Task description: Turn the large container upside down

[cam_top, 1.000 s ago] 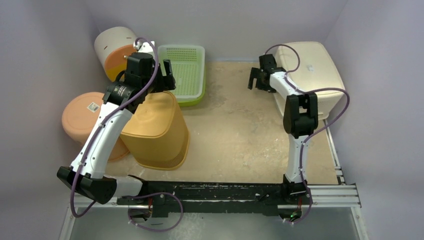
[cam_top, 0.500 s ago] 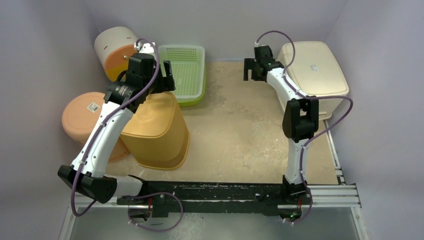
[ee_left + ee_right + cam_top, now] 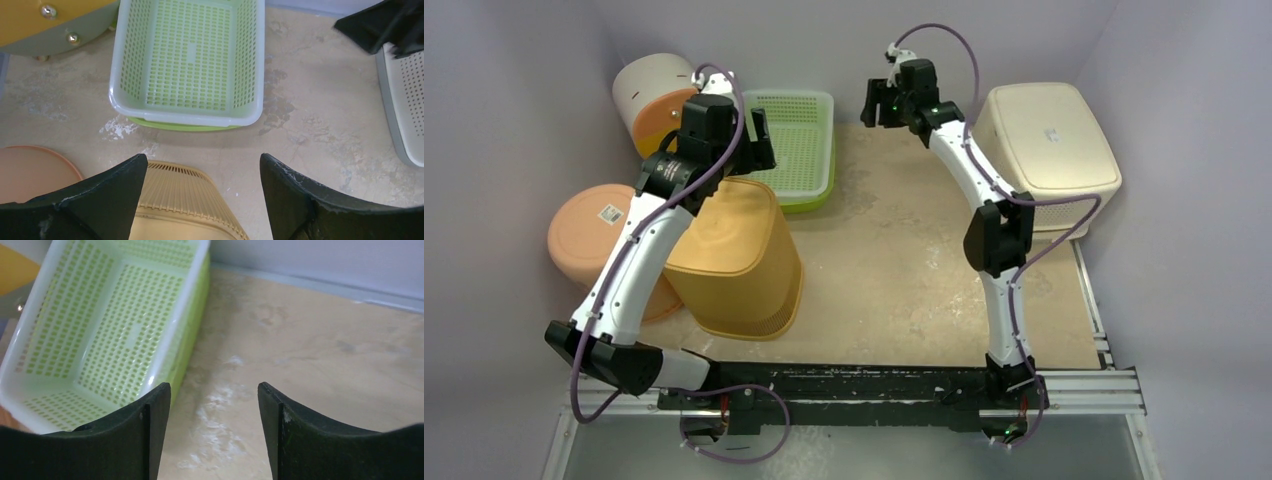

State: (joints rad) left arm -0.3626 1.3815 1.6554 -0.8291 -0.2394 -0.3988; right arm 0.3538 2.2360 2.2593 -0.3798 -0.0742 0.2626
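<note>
The large cream container (image 3: 1046, 150) rests at the back right with its flat bottom and a small sticker facing up; its perforated side shows at the right edge of the left wrist view (image 3: 406, 95). My right gripper (image 3: 876, 102) is open and empty, well left of the container, over bare table next to the green tray; the right wrist view (image 3: 214, 387) shows nothing between the fingers. My left gripper (image 3: 759, 140) is open and empty above the far edge of the yellow basket (image 3: 734, 255), as the left wrist view (image 3: 202, 160) shows.
The green perforated tray (image 3: 799, 145) sits at the back centre-left, seen in both wrist views (image 3: 187, 55) (image 3: 100, 325). An orange tub (image 3: 599, 240) and a cream-and-orange drum (image 3: 654, 95) stand at the left. The yellow basket (image 3: 185, 200) lies bottom up.
My right gripper has swung left and toward the back wall, away from the cream container's side, ending near the green tray. My left gripper has barely shifted.
</note>
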